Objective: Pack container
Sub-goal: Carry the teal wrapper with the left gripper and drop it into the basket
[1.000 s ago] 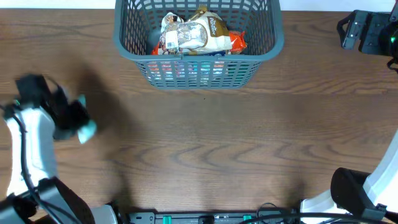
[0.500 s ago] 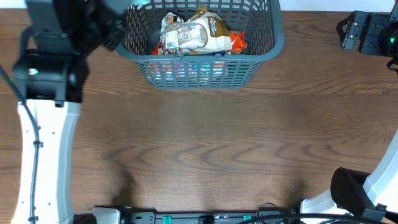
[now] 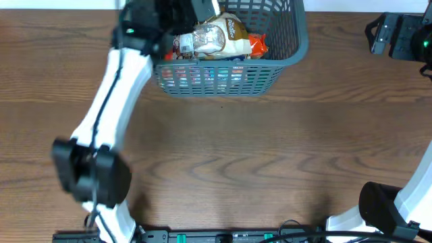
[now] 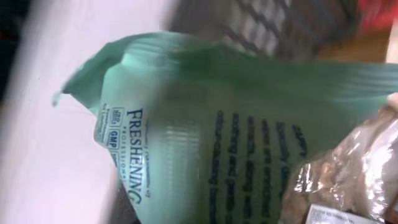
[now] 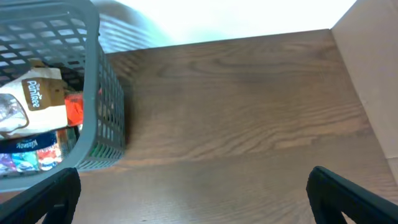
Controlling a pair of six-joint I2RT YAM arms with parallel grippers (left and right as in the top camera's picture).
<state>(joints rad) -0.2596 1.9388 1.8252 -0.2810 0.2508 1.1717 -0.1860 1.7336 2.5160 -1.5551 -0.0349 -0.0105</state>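
The container [image 3: 287,54], a dark grey lattice basket, stands at the table's far edge with packets in it. My left gripper [image 3: 177,13] hangs over the basket's left part, shut on a pale green packet [image 4: 211,143] printed FRESHENING, which fills the left wrist view and hides the fingers. Beside it lies a clear packet with brown contents [image 4: 348,168], and the lattice wall [image 4: 280,31] shows behind. My right gripper [image 3: 398,34] stays at the far right, open over bare wood [image 5: 196,205], well to the right of the container [image 5: 96,43].
Inside the basket lie a tan and clear packet [image 3: 219,35], an orange packet [image 3: 256,46] and a blue packet [image 5: 28,152]. The left arm [image 3: 115,88] stretches diagonally across the left of the table. The table's right edge [image 5: 348,68] is near the right gripper.
The left arm has swung from the table's left side up and right, carrying the green packet over the basket. The right arm has not moved.
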